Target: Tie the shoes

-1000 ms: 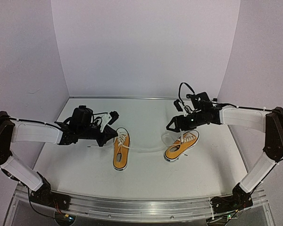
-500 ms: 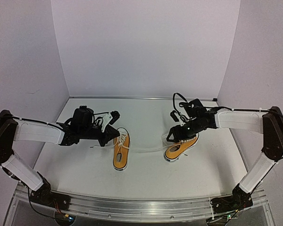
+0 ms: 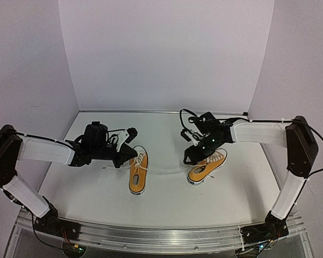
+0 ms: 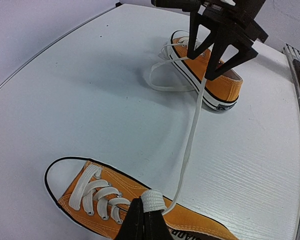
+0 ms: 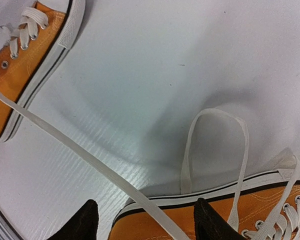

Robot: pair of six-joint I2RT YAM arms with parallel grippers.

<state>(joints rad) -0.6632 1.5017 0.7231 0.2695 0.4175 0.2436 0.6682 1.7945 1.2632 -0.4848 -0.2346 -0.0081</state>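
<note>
Two orange-yellow sneakers with white laces lie on the white table: the left shoe (image 3: 137,171) and the right shoe (image 3: 207,166). My left gripper (image 3: 130,152) is shut on a fold of white lace (image 4: 154,201) just above the left shoe (image 4: 90,197). That lace (image 4: 190,140) runs slack across the table to the right shoe (image 4: 212,80). My right gripper (image 3: 190,156) is open over the right shoe's side (image 5: 240,212), its fingers (image 5: 84,222) straddling the lace (image 5: 80,150) without touching it. A loose lace loop (image 5: 216,142) lies beside that shoe.
The left shoe's toe (image 5: 27,55) shows at the upper left of the right wrist view. The table's metal front rail (image 3: 161,236) runs along the near edge. White walls close the back and both sides.
My right gripper has moved left and down from above the right shoe's laces to its left side, over the slack lace. My left gripper has barely moved and still holds the lace.
</note>
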